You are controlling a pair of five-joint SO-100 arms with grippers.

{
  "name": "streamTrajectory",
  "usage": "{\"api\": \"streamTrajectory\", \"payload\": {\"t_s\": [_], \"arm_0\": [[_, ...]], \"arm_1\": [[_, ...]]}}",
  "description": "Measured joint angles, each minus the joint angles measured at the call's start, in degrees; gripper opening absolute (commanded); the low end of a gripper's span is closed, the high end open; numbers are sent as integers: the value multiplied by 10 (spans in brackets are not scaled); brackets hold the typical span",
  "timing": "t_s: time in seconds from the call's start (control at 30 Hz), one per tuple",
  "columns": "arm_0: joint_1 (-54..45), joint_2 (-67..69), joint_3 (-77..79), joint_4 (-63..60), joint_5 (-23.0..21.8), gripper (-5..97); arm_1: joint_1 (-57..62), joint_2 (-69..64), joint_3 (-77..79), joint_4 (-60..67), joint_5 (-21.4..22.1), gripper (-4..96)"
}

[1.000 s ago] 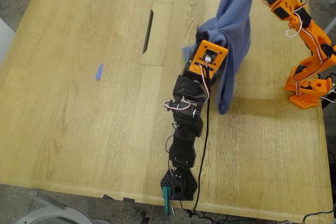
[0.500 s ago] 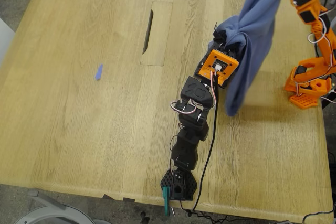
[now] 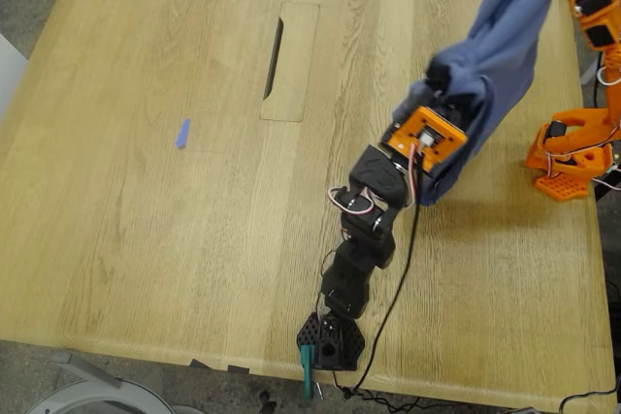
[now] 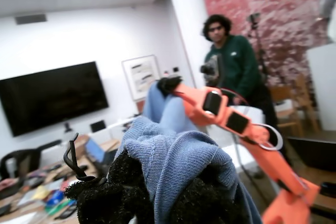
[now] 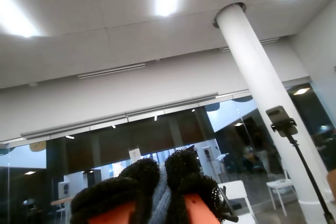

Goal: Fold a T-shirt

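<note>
Swinging toward the exterior view's right, both my first gripper and second gripper stay clamped on the T-shirt.

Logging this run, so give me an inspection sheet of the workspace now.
Surface: wooden table with a cable slot.
Job's things: T-shirt bunched and lifted off the table, hanging between both arms.
Clutter: small blue scrap.
Grippers: first claw shut on the shirt; second claw shut on the shirt.
Cables: black cable along the black arm.
Surroundings: a person stands behind; wall screen.
</note>
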Motion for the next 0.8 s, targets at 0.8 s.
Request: {"api": "streamTrajectory", "payload": {"t_s": [0.8], "arm_0": [[152,3,0,297,-35,-1]], "arm_1": [[-88,98,-101,545,12,2]]}}
